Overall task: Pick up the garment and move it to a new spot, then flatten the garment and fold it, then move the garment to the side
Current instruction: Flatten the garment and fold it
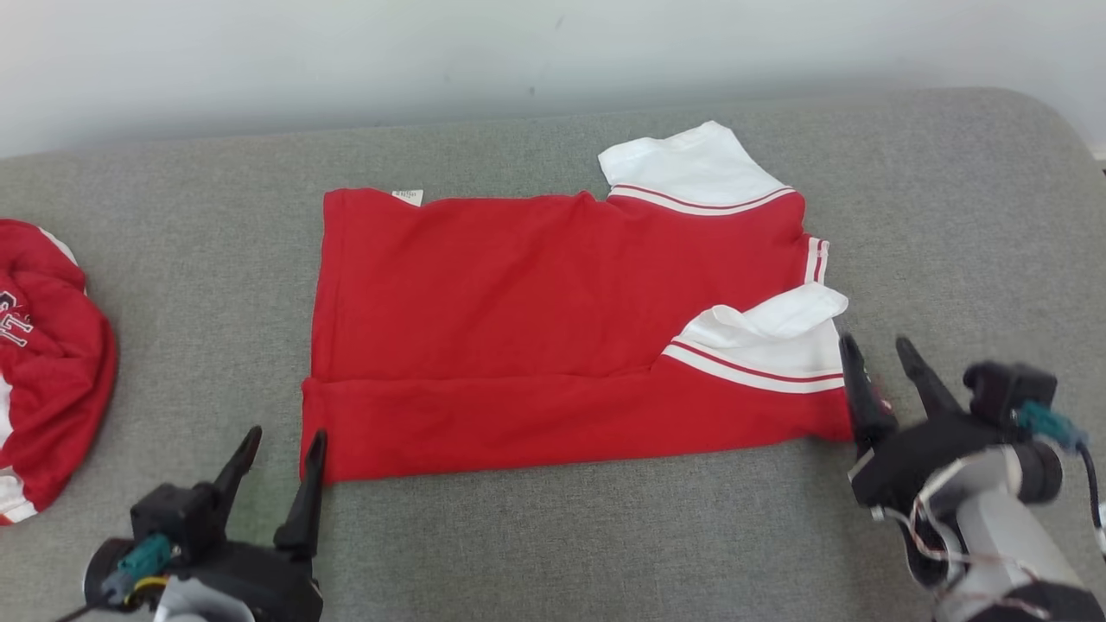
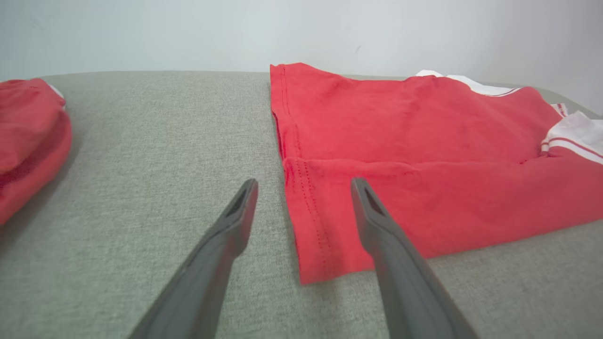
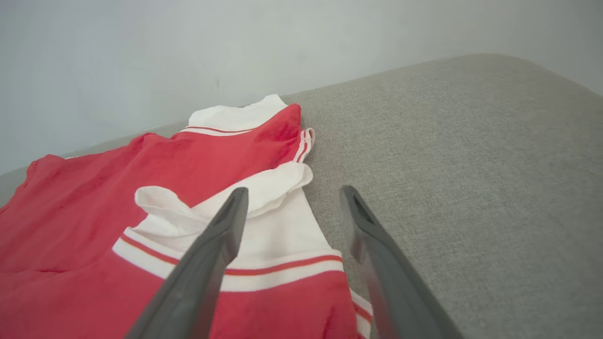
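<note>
- Spreading under everything, the grey cushion [image 1: 553, 536] has a coarse weave. It is likely to drag on the cloth, so a sideways pull could smear the layers instead of sliding them as one.
- The garment [image 1: 518, 302], a red shirt, lies flat in the middle of the cushion with its near long edge turned over as a band. As I read it, one fold is in and the next is due. If only the top layer is pinched, the band may peel open.
- A second red garment [image 1: 43, 363] sits bunched at the cushion's left end, well apart from the shirt. A wide swing by the left arm could snag it or drag it in.
- The left gripper [image 1: 285, 441] has its fingers spread and holds nothing. One finger is over the hem corner of the band and the other over bare cushion. Closing too shallow may catch only the stitched edge, which could slip out.
- The right gripper [image 1: 874, 345] is also spread and empty, straddling the shirt's edge at the sleeve end. If the two arms lift unevenly, the fold line would skew.
- The near white sleeve [image 1: 769, 333] lies rumpled on top, its cuff curled up. It may flop loose or get trapped as a lump inside the next fold.
</note>
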Motion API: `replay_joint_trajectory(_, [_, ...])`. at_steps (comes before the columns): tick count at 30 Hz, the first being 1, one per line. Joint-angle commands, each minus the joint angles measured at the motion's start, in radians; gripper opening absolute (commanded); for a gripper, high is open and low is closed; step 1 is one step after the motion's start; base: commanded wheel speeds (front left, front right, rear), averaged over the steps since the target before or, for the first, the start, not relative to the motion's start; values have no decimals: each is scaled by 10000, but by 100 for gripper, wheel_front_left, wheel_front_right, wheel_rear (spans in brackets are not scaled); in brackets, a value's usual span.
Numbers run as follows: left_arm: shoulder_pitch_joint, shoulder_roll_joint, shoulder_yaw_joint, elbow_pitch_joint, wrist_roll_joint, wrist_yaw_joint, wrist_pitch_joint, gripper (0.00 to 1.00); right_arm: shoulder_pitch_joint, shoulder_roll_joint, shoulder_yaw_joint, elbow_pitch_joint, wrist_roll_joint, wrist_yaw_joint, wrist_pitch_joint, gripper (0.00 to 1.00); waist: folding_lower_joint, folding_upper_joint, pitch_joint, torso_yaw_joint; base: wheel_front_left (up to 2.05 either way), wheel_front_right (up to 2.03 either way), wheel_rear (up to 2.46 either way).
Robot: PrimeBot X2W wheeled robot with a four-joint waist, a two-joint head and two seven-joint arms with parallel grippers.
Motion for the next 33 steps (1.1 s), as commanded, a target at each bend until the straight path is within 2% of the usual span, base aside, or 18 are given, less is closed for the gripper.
replay_joint_trajectory(1, [255, -85, 95, -90, 86, 50, -25, 100, 273, -10, 29, -117, -111, -24, -39, 100, 1, 0, 1, 11, 0, 0, 0])
replay_joint_trajectory(9, [782, -340, 418, -142, 263, 25, -29, 100, 1021, 125, -363, -584, -634, -24, 123, 100, 1, 0, 229, -122, 0, 0, 0])
replay_joint_trajectory(19, [96, -485, 232, 808, 244, -88, -30, 100, 636, 522, -636, 256, -1073, -24, 176, 100, 1, 0, 492, -156, 0, 0, 0])
replay_joint_trajectory(20, [14, -494, 235, 908, 176, -108, -29, 98, 592, 553, -604, 371, -1095, -24, 183, 68, 1, 0, 490, -169, 0, 0, 0])
replay_joint_trajectory(21, [-45, -542, 233, 1053, 61, -127, -29, 64, 541, 585, -573, 478, -1137, -24, 146, 5, 1, 0, 482, -182, 0, 0, 0])
replay_joint_trajectory(22, [-90, -562, 183, 1155, 40, -143, -29, 0, 504, 634, -563, 597, -1142, -24, 131, 0, 1, 0, 470, -199, 0, 0, 0])
replay_joint_trajectory(28, [-201, -645, 122, 1365, 26, -147, -29, 0, 373, 854, -544, 1057, -1044, -24, -227, 0, 1, 0, 274, -203, 0, 0, 0])
replay_joint_trajectory(33, [249, -744, 145, 1185, 108, -163, -29, 0, 724, 780, -587, 1078, -867, -24, -575, 0, 1, 0, -136, -60, 0, 0, 0])
